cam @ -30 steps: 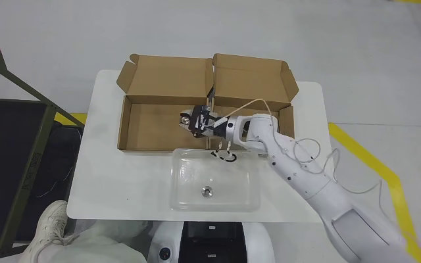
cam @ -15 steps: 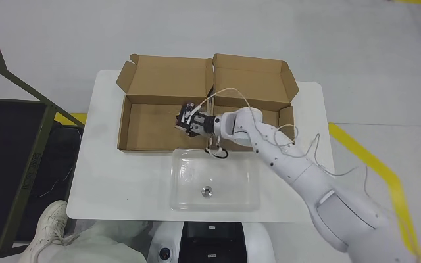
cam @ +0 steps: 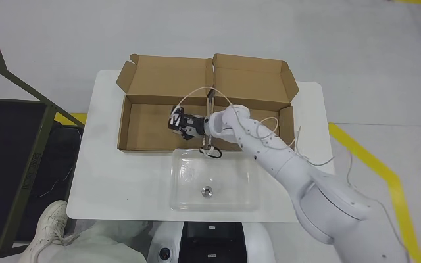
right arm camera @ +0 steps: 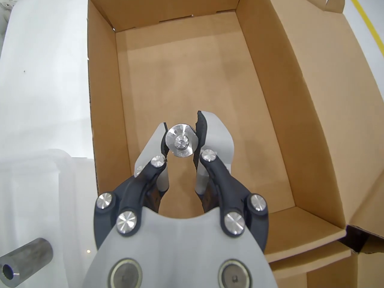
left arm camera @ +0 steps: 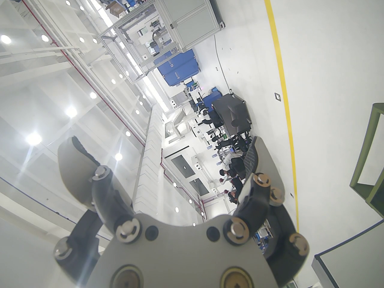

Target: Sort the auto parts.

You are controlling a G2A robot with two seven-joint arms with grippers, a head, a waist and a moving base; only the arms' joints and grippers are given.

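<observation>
Right wrist view: the right tool (right arm camera: 181, 125) pinches a round metal part (right arm camera: 181, 144) above the cardboard box (right arm camera: 270, 97) floor.

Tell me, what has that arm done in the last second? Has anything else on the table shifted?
The right gripper, shut on a round metal part throughout, carried it sideways from near the wall shared by the two boxes to farther over the left cardboard box. It has not let go. Both boxes, the clear tray and the small metal piece lying in it stayed put.
</observation>
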